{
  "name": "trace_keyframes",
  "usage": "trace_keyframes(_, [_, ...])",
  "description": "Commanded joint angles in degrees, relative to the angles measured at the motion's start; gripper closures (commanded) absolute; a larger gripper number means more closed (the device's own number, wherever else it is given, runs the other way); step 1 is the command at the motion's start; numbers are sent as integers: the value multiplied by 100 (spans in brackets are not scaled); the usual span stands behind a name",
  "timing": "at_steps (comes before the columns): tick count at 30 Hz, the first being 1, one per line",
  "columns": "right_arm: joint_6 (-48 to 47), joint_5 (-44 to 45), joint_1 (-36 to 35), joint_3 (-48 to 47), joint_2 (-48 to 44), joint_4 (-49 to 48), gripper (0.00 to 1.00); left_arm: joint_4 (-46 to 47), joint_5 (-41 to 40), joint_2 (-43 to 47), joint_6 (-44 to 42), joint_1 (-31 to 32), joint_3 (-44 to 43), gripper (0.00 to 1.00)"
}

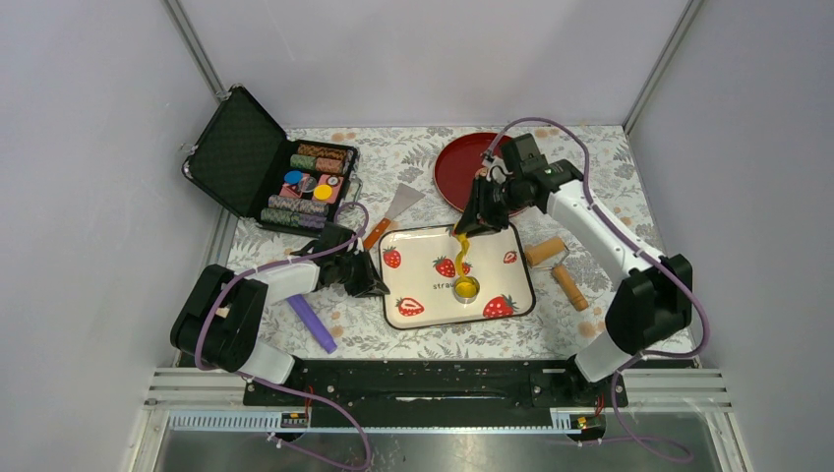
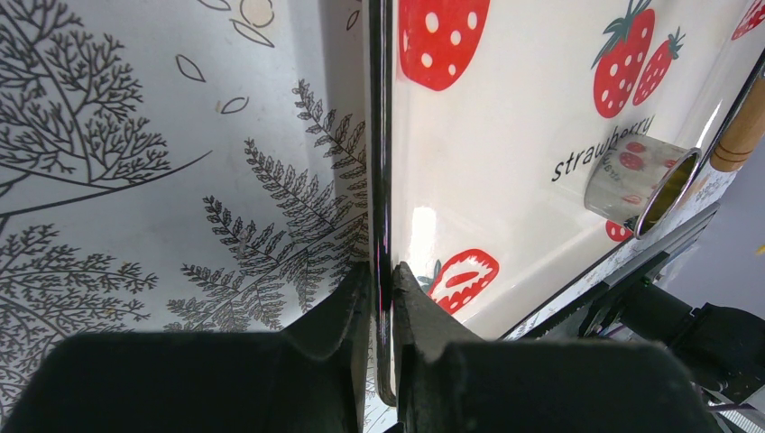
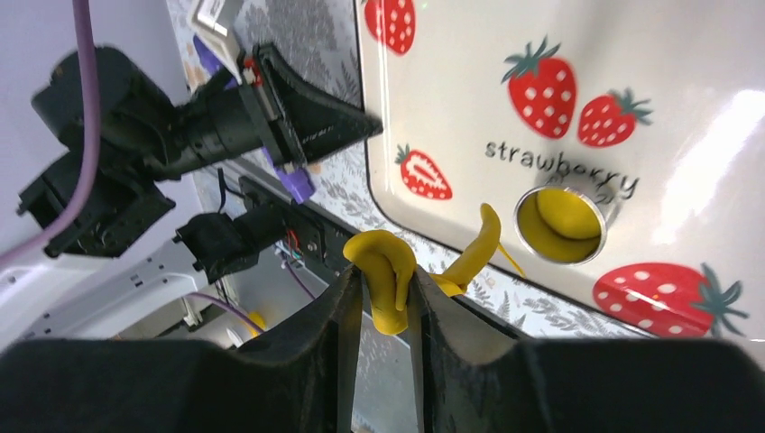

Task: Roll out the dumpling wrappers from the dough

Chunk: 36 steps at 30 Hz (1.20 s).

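- Top view: the right gripper [image 1: 465, 228] hangs over the far edge of the strawberry tray [image 1: 418, 246]. Its jaws are pinched on a ragged strip of yellow dough [image 1: 460, 252], which dangles toward the tray's middle.
- Just below the strip, a metal ring cutter [image 1: 454, 287] stands on the tray, with a round yellow dumpling wrapper [image 1: 466, 289] filling it.
- The left gripper [image 1: 377, 279] is clamped on the tray's left rim. A wooden rolling pin [image 1: 548, 252] lies just off the tray's right side, and a red plate [image 1: 462, 162] sits beyond its far edge.
- Left wrist view: the left gripper [image 2: 383, 280] has its jaws nearly together, with the thin black rim of the tray [image 2: 505, 108] caught between them. The cutter [image 2: 631, 176] stands on the tray beside the printed word.
- Right wrist view: the right gripper [image 3: 386, 281] squeezes a fold of dough [image 3: 379, 253], and a tail of it curls toward the cutter [image 3: 615, 209]. The wrapper [image 3: 557, 225] lies flat inside the cutter, on the tray [image 3: 686, 72].
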State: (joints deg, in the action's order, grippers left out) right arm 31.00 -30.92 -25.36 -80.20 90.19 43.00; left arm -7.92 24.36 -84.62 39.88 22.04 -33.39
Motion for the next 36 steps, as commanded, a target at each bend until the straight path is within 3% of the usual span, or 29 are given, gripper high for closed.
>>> trace_keyframes(1, [-215,-82,397,-478,279,73,68,-544,-643,-345,-366,11,271,100])
trace_keyframes(15, [-707,392,1313,-704,1333,71,66,-535,-630,-360,-373,18,259,100])
trace_keyframes(24, [-930,1052,1402,-340,1953,-226,65,-530,-626,-371,-374,18,254,100])
trace_keyframes(27, [-961,1249,1402,-173,2058,-259,61,-541,-620,-365,-370,21,250,100])
trace_keyframes(29, [-970,1326,1403,-67,2124,-258,52,-538,-624,-364,-374,15,244,100])
trace_keyframes(34, [-1088,1440,1403,86,2260,-155,49,-538,-619,-372,-373,23,251,100])
trace_keyframes(36, [-1132,1493,1403,141,2249,-103,43,-545,-621,-385,-371,17,242,100])
